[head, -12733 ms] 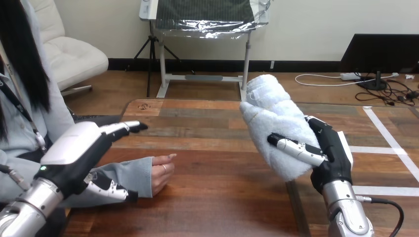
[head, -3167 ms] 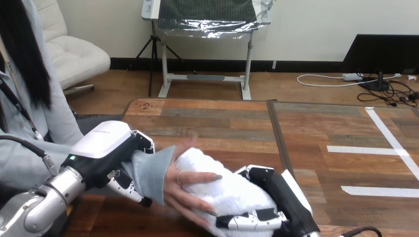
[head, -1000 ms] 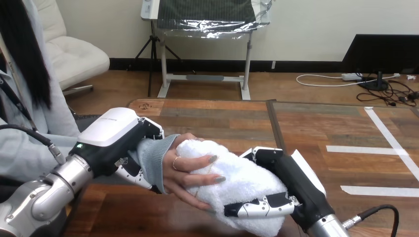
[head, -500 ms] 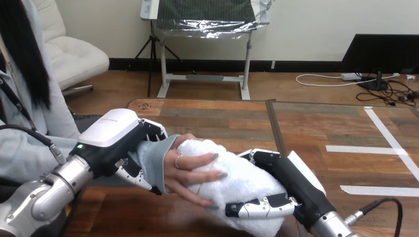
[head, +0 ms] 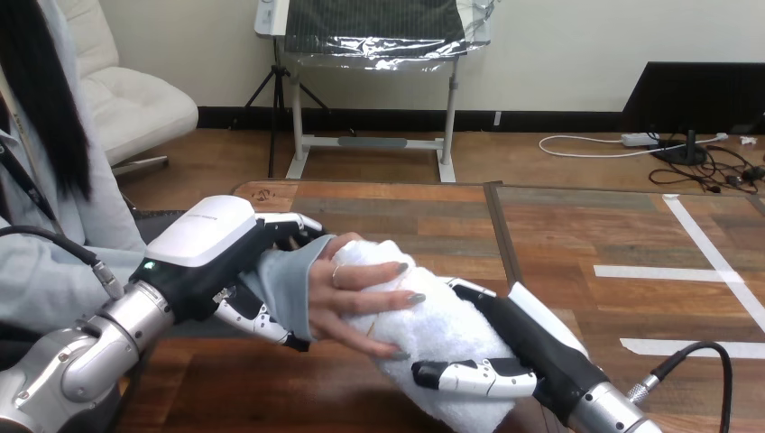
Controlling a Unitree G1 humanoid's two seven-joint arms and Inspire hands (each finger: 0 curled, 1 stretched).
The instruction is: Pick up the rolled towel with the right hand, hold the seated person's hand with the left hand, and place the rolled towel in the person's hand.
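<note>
Over the wooden table (head: 406, 212) in the head view, the rolled towel (head: 451, 334), likely soft, light and squashy, so best gripped round its middle, lies grasped in the right hand (head: 532, 347) beneath the person's hand (head: 356, 302), whose wrist (head: 284, 289) the left hand (head: 216, 257) clasps

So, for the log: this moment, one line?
left robot hand: holds person's wrist | right robot hand: holds rolled towel | person's hand: on rolled towel
</note>
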